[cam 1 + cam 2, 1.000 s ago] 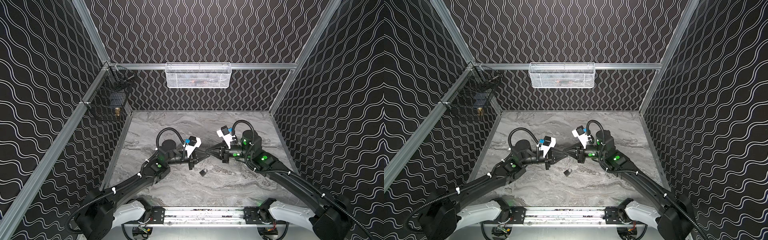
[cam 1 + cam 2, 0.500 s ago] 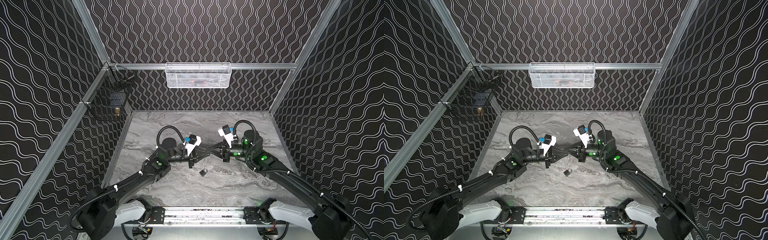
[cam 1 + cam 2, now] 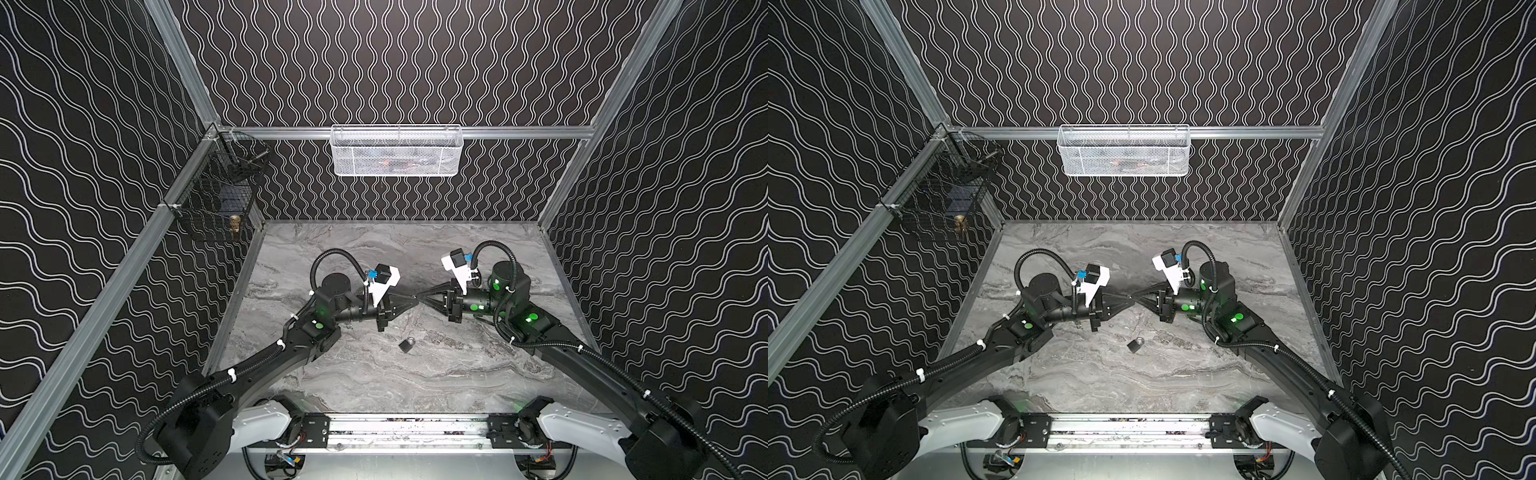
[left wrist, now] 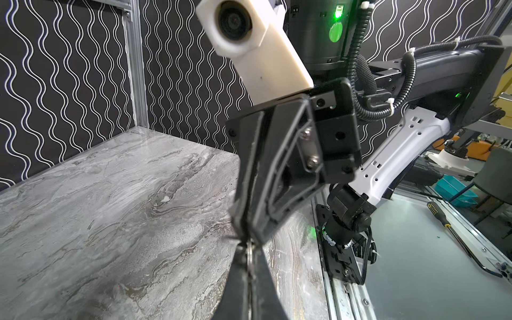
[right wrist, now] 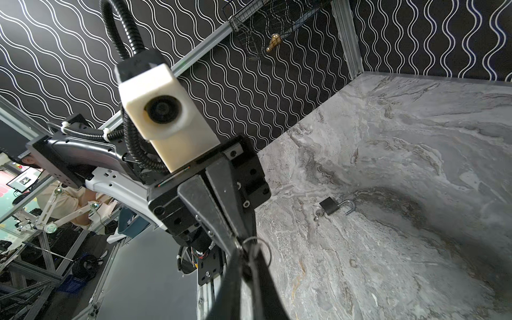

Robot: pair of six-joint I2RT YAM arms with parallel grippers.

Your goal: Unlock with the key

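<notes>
A small black padlock lies on the marble table, its silver shackle looking swung open and a small silver piece at its base. Above and behind it my two grippers meet tip to tip. My left gripper is shut on the key, whose thin metal edge shows between its fingertips. My right gripper stands slightly open, with the key's wire ring still at its tips.
A white mesh basket hangs on the back wall. On the left wall hangs a black wire basket with a brass piece in it. The arms' base rail runs along the table's front edge.
The grippers stay tip to tip above the table. The left wrist has shifted slightly. The right gripper's fingers have parted a little. The padlock has not moved.
</notes>
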